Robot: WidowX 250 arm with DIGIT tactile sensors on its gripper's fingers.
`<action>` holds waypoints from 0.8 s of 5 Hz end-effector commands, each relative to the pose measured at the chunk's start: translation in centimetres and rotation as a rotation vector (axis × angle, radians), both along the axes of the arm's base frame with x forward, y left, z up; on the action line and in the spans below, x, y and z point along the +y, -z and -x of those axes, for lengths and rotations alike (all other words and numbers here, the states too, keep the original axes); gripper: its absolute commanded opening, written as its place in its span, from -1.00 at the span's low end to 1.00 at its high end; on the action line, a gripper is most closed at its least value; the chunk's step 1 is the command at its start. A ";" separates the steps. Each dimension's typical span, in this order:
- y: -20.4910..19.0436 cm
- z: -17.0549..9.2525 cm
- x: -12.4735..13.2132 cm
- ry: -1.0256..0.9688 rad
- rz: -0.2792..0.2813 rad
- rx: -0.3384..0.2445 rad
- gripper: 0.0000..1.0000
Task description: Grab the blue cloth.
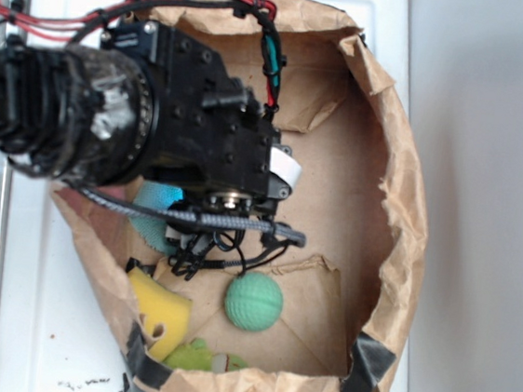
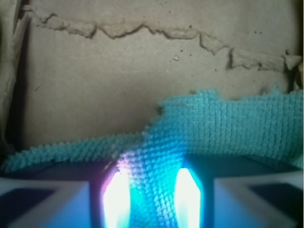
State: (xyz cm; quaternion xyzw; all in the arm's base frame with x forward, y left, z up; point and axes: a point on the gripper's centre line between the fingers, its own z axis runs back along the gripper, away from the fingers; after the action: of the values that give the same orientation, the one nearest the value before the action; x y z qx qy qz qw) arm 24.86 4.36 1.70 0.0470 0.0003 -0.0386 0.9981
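The blue cloth (image 2: 228, 128) is a fuzzy teal towel piece lying on brown cardboard. In the wrist view a raised fold of it runs between the two glowing fingertips of my gripper (image 2: 152, 178), and the jaws are closing on that fold. The left finger (image 2: 116, 197) and the right finger stand on either side of the fold. In the exterior view the black arm (image 1: 185, 122) covers the fingers, and only a corner of the blue cloth (image 1: 152, 211) shows beneath it at the bin's left side.
A torn brown paper wall (image 1: 399, 220) rings the bin. A textured green ball (image 1: 253, 301) lies just right of the arm's cables. A yellow sponge (image 1: 160, 312) and a small green object (image 1: 196, 356) sit at the near rim.
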 end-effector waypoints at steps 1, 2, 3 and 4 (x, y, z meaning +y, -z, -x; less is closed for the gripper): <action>-1.2 -0.2 0.2 0.008 -0.012 -0.043 -1.00; -1.4 -0.1 0.2 0.007 -0.011 -0.047 -1.00; -2.5 -0.3 0.4 -0.004 0.008 -0.061 -1.00; -5.2 -0.3 0.4 -0.020 0.037 -0.108 -1.00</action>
State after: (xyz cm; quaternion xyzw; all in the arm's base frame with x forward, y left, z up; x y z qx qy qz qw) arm 24.48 3.93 5.20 0.0188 -0.0196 -0.0270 0.9993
